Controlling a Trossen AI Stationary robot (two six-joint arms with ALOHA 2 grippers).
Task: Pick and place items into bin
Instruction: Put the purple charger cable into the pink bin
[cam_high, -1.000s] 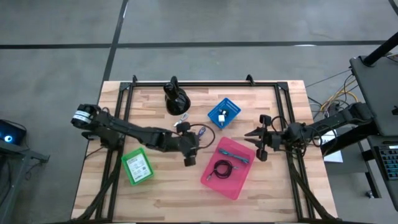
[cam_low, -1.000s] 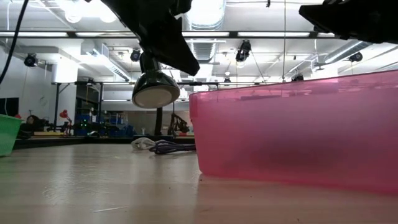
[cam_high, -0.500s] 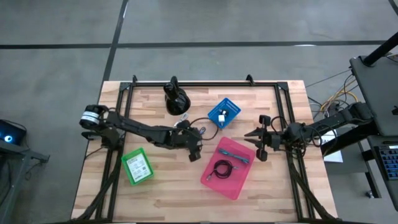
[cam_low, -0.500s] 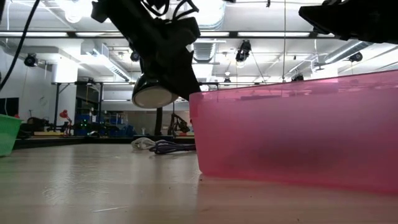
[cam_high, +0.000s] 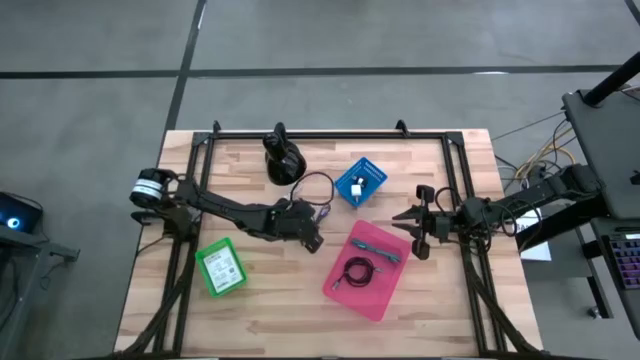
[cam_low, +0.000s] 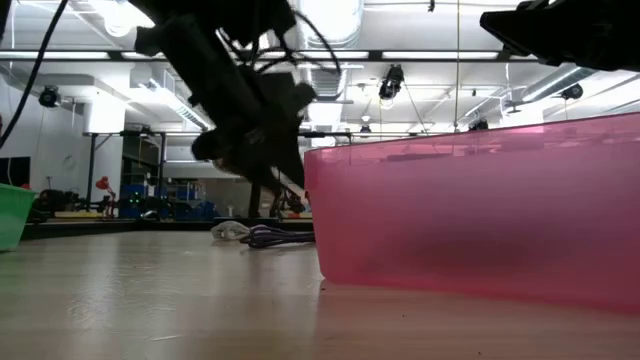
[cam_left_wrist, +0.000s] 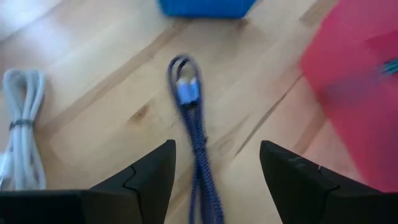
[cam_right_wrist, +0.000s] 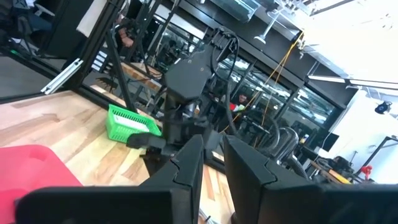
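A purple cable (cam_left_wrist: 198, 149) lies loose on the wooden table (cam_high: 260, 310), between the blue bin (cam_high: 360, 180) and the pink bin (cam_high: 368, 268). My left gripper (cam_left_wrist: 217, 146) hangs open just above it, slanting down, one finger on either side of the cable's bundled strands; I see no touch. In the high view this gripper (cam_high: 312, 238) is left of the pink bin, which holds a black coiled cable (cam_high: 355, 270) and a blue cable (cam_high: 378, 247). A white cable (cam_left_wrist: 18, 124) lies beside the purple one. My right gripper (cam_high: 410, 232) waits at the table's right, fingers nearly together, holding nothing.
A black rounded stand (cam_high: 283, 160) is at the far middle. A green bin (cam_high: 222, 268) sits near left. The blue bin holds small white items. The pink bin's wall (cam_low: 480, 210) rises close to the left gripper's right side. Black frame rails run along the table's edges.
My left gripper has sunk toward the purple cable, shifted a little toward the far edge, and rolled about its own axis, so its fingers now straddle the cable. The right arm has kept still.
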